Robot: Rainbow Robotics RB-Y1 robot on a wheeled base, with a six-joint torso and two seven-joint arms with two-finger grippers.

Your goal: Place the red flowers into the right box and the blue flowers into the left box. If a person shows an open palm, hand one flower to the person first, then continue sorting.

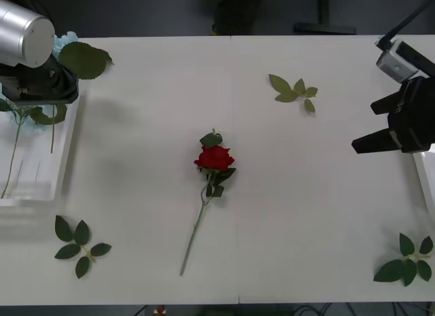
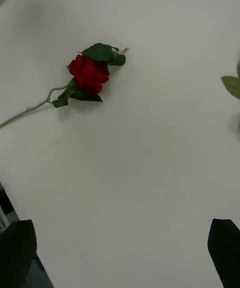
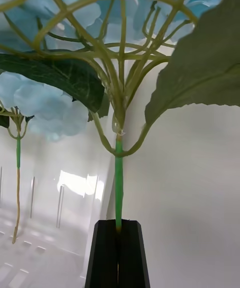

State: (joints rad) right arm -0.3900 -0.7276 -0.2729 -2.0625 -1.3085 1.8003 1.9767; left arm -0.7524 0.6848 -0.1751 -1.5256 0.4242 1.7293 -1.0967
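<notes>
My left gripper [image 3: 118, 224] is shut on the green stem of a blue flower [image 3: 125, 18], holding it over the left box [image 1: 64, 160] at the table's left edge. Its pale blue cluster [image 1: 65, 40] and a large leaf peek out behind the left arm. Another blue flower [image 3: 45, 113] lies in that box, its stems showing in the front view. One red flower [image 1: 215, 158] lies alone mid-table, stem toward the front edge; the right wrist view shows the same red flower [image 2: 89, 73]. My right gripper [image 1: 370, 124] hovers open at the right, beside the right box's rim [image 1: 425, 177].
Loose green leaf sprigs lie at the back right [image 1: 293, 92], the front left [image 1: 80, 244] and the front right corner [image 1: 408, 260]. The white table has bare room all around the rose.
</notes>
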